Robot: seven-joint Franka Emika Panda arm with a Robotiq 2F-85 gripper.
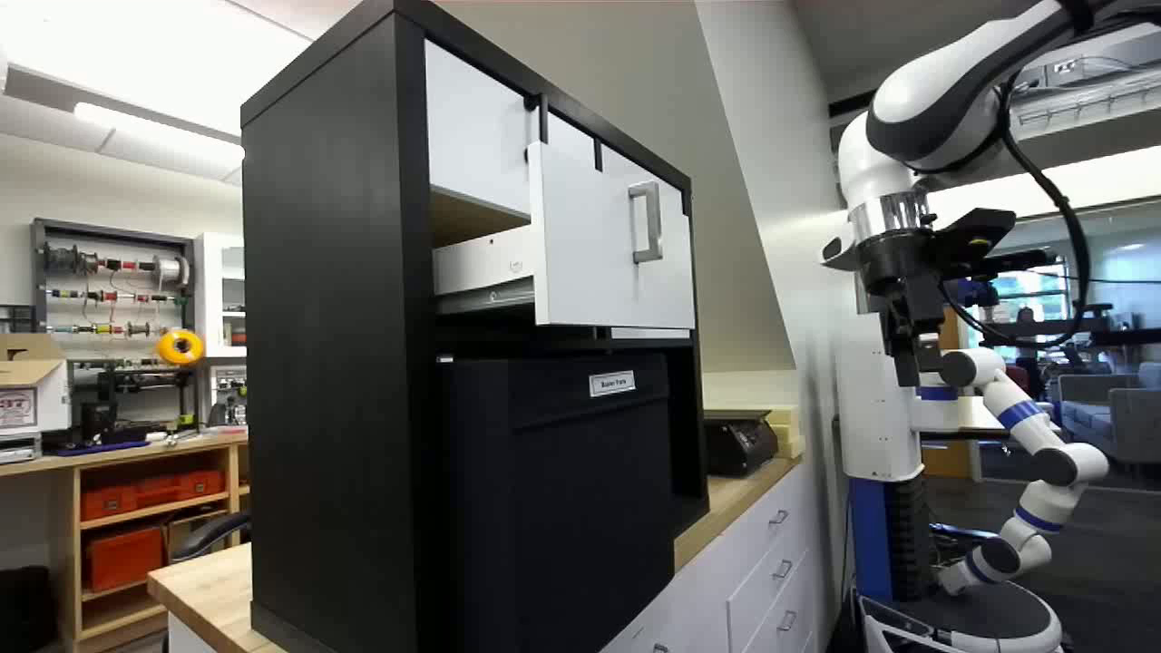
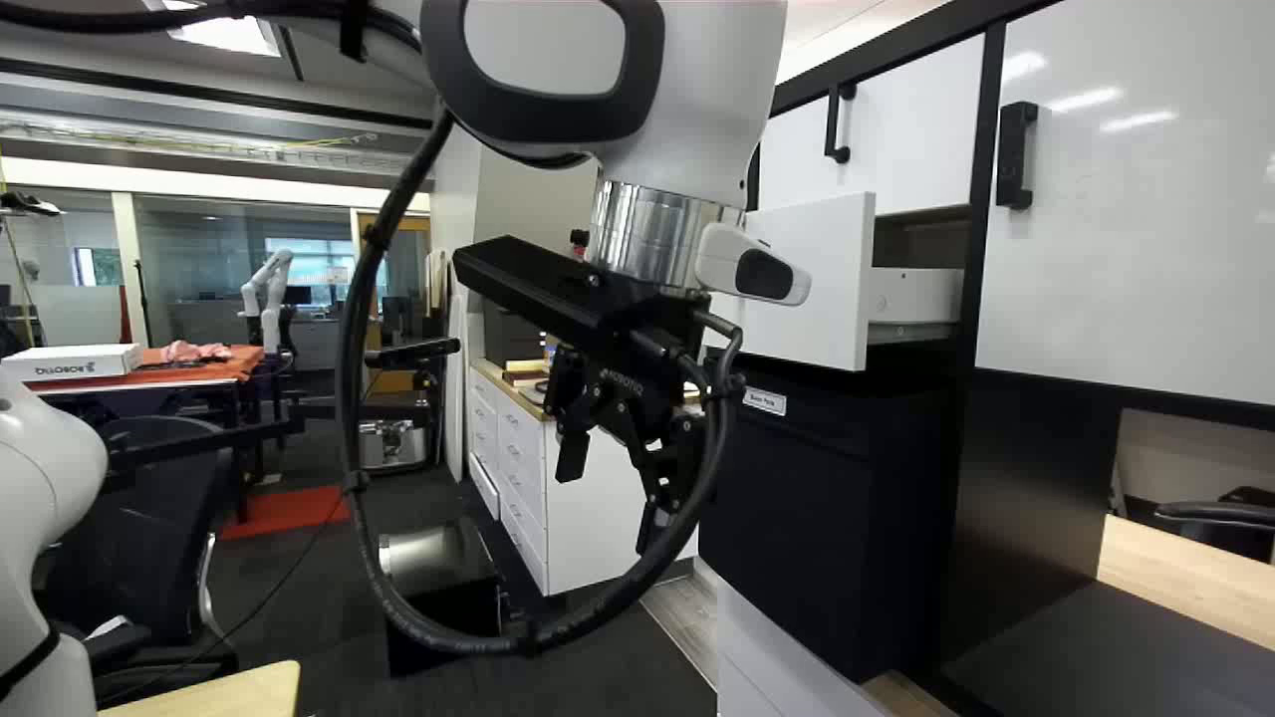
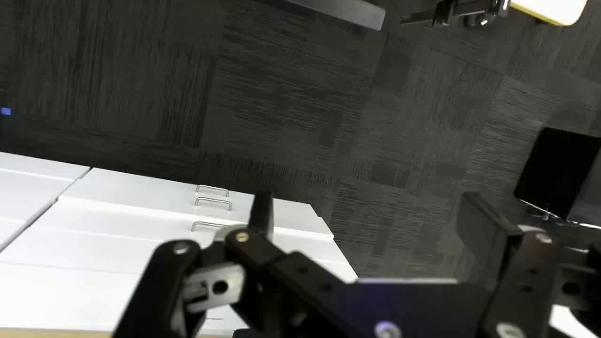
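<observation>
Dark patterned carpet (image 3: 281,94) covers the floor of the room, and towards the back in an exterior view we see a grey metal rack (image 1: 113,232) lined with small wire spools (image 1: 170,270), a bright yellow round spool (image 1: 167,348) near its lower corner, and orange plastic cases (image 1: 125,556) on wooden shelves. Closer to us, a pale wooden worktop (image 1: 207,582) carries a tall black cabinet (image 1: 331,363) with white fronts. From its upper part a white-fronted drawer (image 1: 585,249) with a grey metal bar handle (image 1: 654,222) stands partly pulled out, as we find in both exterior views. Below it, the cabinet's lower compartment contains a large black box (image 1: 562,490) with a small white label (image 1: 612,384), its lettering too small for us to read surely. Beside the cabinet sit a low black device (image 1: 744,444) and pale yellow blocks (image 1: 791,433).

Out in front of the drawer, and apart from it, hangs our white robot arm (image 2: 717,110), its jaws pointing downward. We see the jaws spread wide: in the wrist view their black pads (image 3: 482,230) stand well apart, with carpet and white lower drawers (image 3: 141,197) in sight past them. Further back, we spot a white robot with blue bands (image 1: 1011,399) on a round base.
</observation>
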